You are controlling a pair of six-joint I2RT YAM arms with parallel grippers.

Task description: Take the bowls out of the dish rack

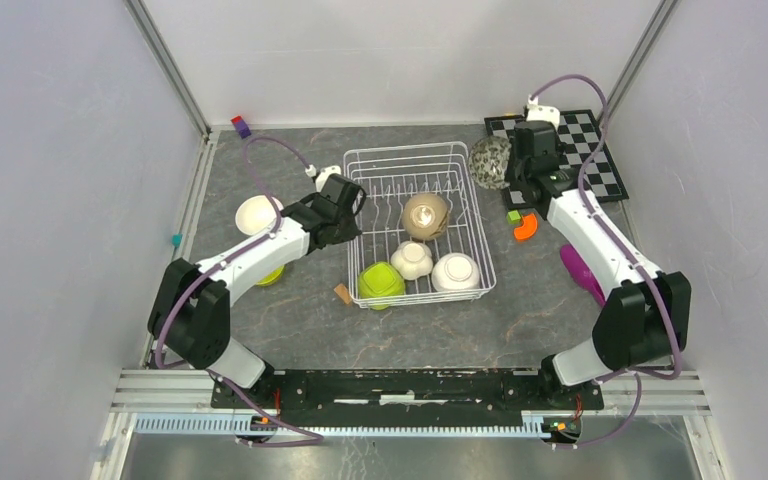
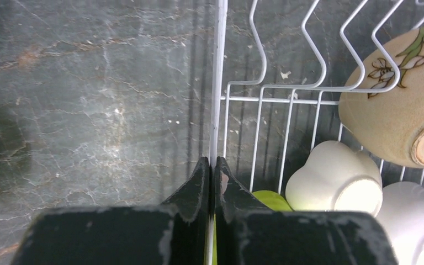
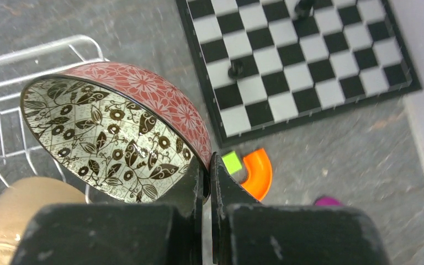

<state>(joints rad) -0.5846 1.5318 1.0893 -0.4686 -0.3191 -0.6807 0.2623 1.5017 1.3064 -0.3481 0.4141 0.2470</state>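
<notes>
Rack (image 1: 405,150), centre: four bowls (image 1: 426,215) inside; tabletop (image 1: 410,335) open below.
Left gripper (image 2: 212,165) clenched on rack's left rim; patterned bowl (image 3: 110,138) grasped by right gripper (image 3: 206,165) beside chessboard (image 3: 309,61).

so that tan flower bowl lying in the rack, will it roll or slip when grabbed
Probably stiff and heavyish: the tan bowl looks like thick stoneware. Its matte skin should grip reasonably well. Rounded and leaning on the dish rack tines, it may roll once freed.

Two lime green bowls (image 1: 380,283) (image 1: 272,277), three white bowls (image 1: 258,213) (image 1: 412,260) (image 1: 455,271), one tan bowl (image 1: 426,215), one patterned bowl (image 1: 490,160), one dish rack (image 1: 380,190).
</notes>
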